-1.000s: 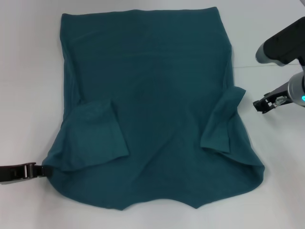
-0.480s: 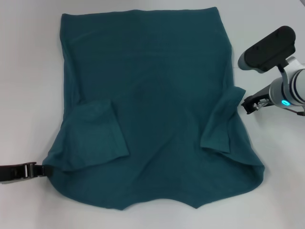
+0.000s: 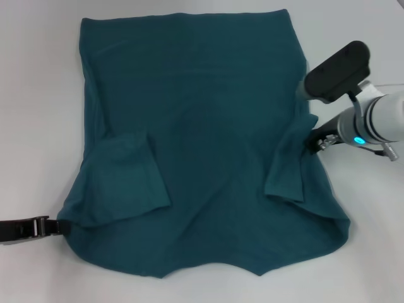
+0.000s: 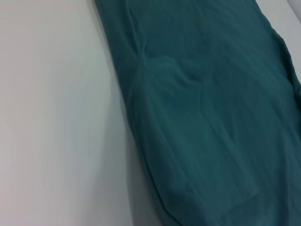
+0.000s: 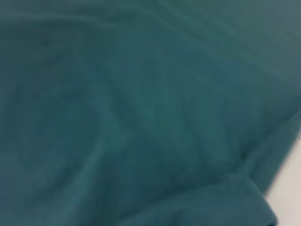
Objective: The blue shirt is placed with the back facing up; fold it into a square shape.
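Basically your shirt (image 3: 202,145), soft floppy knit spread flat on the table (image 3: 38,95), lies just inboard of the right claw (image 3: 314,140), whose finger state I can't tell, so pinch the sleeve edge touching its tip.

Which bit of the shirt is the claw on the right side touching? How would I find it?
Find the blue shirt spread on the white table. At its right edge the right claw meets a short sleeve folded inward; the other folded sleeve lies opposite.

Plain dark teal-blue shirt (image 3: 202,126), white table (image 3: 38,126), black left pincer (image 3: 53,226), silver-grey right arm (image 3: 379,120) with cyan light
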